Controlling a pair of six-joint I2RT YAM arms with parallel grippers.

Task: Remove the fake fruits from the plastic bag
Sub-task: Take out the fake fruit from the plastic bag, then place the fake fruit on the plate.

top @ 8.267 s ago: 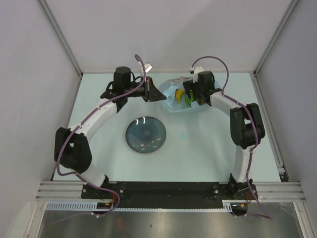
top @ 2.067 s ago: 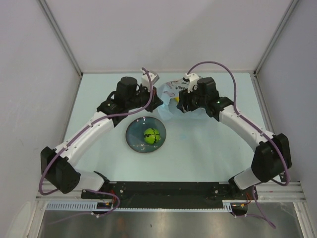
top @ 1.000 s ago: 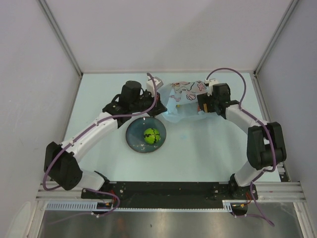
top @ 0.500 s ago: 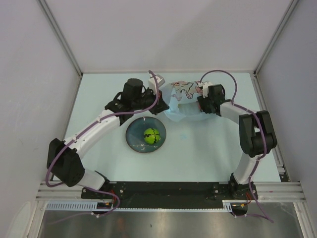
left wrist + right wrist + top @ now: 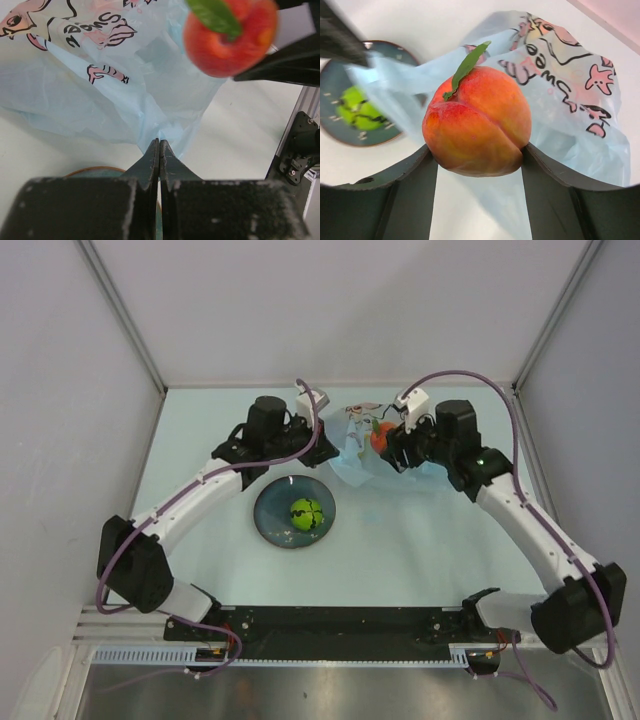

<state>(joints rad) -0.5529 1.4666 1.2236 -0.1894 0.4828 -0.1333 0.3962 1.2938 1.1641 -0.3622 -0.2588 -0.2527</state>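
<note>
Nearby, plate (image 5: pixel 268 524) on tabletop (image 5: pixel 420 540) carries green fruit (image 5: pixel 305 512); bag (image 5: pixel 352 468) lies just beyond. Left pincer (image 5: pixel 159 148) pressed together on bag's edge. Right pincer (image 5: pixel 476 156) pinches peach (image 5: pixel 485 115), raised over bag.

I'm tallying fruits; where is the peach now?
In the top view, the peach is clamped in the right claw over the plastic bag, beyond the plate.

**Dark plate on a pale table**

A dark blue-green glazed plate (image 5: pixel 266 502) with a brownish rim sits on the pale blue-green table (image 5: pixel 420 540), white flecks speckling its glaze. Grey wall panels (image 5: pixel 330 310) rise beyond the plate and to either side. Nearer than it lies a brushed metal sheet (image 5: pixel 330 695).
</note>
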